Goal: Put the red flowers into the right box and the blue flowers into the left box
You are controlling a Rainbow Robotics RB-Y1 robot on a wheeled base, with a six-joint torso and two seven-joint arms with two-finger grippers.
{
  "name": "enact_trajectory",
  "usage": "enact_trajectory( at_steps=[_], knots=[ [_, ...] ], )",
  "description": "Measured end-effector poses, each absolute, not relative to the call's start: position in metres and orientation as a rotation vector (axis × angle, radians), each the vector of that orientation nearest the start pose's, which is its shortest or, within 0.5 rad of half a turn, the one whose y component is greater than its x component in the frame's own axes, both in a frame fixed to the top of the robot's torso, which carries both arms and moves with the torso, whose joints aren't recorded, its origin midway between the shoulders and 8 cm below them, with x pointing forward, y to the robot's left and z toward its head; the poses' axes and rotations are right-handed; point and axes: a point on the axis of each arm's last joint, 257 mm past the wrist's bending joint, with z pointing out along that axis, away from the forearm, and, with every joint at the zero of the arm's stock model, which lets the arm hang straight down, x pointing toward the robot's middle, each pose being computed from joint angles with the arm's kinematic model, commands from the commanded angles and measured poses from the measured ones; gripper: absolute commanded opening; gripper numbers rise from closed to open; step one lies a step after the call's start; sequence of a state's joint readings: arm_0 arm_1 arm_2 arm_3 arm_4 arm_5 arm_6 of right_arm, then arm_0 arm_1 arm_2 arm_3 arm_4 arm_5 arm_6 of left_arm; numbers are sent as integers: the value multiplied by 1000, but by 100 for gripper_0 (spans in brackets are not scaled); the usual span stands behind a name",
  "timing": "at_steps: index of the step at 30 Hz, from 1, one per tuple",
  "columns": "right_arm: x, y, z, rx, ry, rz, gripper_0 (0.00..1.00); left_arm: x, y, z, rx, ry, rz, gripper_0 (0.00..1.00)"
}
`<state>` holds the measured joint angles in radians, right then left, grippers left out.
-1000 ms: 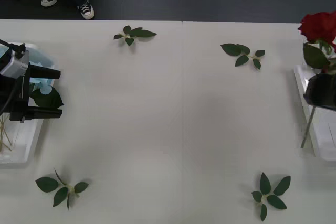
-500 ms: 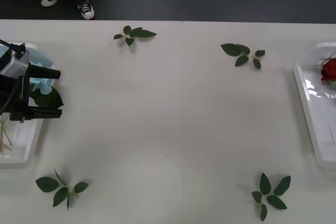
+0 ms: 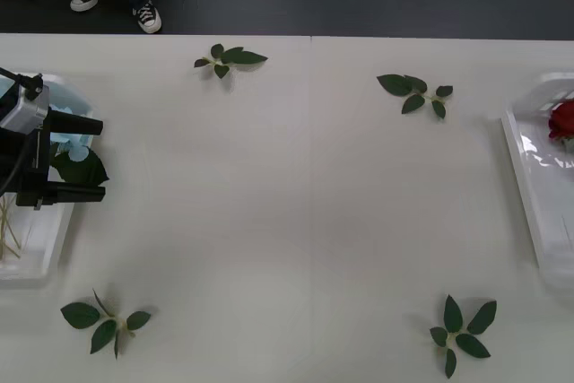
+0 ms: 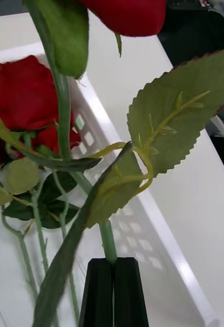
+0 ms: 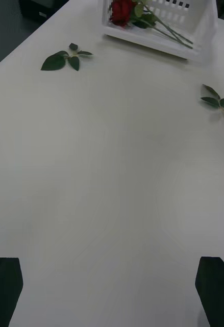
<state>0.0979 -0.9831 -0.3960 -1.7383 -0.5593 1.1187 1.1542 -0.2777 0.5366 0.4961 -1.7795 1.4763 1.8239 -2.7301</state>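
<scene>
My right gripper [image 4: 112,261] is shut on the green stem of a red flower [image 4: 128,12], holding it upright over the right box [image 4: 123,180]. More red flowers [image 4: 19,96] lie inside that white box. In the front view the right box [image 3: 522,178] sits at the table's right edge with a red bloom [image 3: 563,120] in it. My left gripper [image 3: 97,157] hangs open over the left box [image 3: 36,271], where pale blue flowers [image 3: 73,144] with a dark leaf lie. The left wrist view has its open left gripper [image 5: 112,288] above bare table.
Loose green leaf sprigs lie on the white table: far left [image 3: 224,58], far right [image 3: 414,92], near left [image 3: 105,320] and near right [image 3: 459,327]. A person's sneakers [image 3: 117,4] stand on the dark floor beyond the far edge.
A second ago my right gripper and its red flower stood at the front view's right edge over the box; they have since left that view. The left arm has not moved.
</scene>
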Motion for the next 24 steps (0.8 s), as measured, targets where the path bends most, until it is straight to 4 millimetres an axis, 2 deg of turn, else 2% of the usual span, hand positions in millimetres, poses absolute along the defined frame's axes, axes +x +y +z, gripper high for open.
enact_trajectory(
  at_steps=[6,12,24],
  knots=[
    [410,-641,-177,539,2229,-450,0,391,241,-131,1402,1670,-539,100],
    [408,-633,-212,518,2302,-452,0,391,241,-131,1402,1670,-539,100],
    [429,-610,-215,452,2316,-428,0,391,241,-131,1402,1670,-539,100]
  ],
)
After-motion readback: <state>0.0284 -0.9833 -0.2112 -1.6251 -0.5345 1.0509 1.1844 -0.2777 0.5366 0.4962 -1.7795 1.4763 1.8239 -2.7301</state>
